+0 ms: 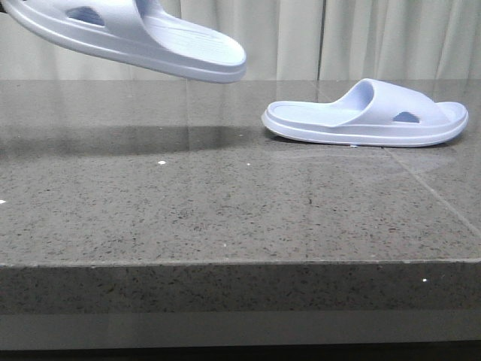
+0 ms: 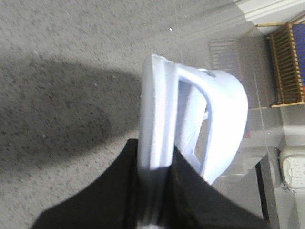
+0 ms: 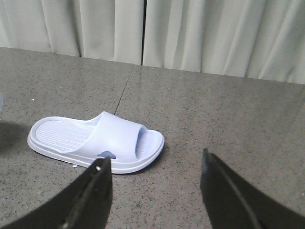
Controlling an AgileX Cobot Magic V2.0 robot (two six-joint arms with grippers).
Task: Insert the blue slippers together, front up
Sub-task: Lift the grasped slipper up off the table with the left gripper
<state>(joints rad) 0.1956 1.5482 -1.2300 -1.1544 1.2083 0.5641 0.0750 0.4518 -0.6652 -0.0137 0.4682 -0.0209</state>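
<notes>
No brand mark, label or writing can be read on either slipper or anywhere else in the views. The lifted slipper [image 1: 143, 37] hangs in the air over the left part of the table [image 1: 225, 218], its heel end pointing right and tipped slightly down; its toe end and the arm holding it are cut off by the front view's upper left edge. In the left wrist view the left claw [image 2: 155, 191] is clenched on the sole edge of this slipper [image 2: 190, 124], the black fingers [image 2: 119, 191] pressed against both sides, and its dark shadow falls on the speckled stone below. The second slipper [image 1: 367, 114] lies flat on the table at the right rear, sole down, toe to the right, an oval hole visible in its strap. The right claw [image 3: 155, 191] is well back from this slipper [image 3: 97, 141], spread wide and holding nothing. Pale curtains [image 3: 190, 33] close off the background.
</notes>
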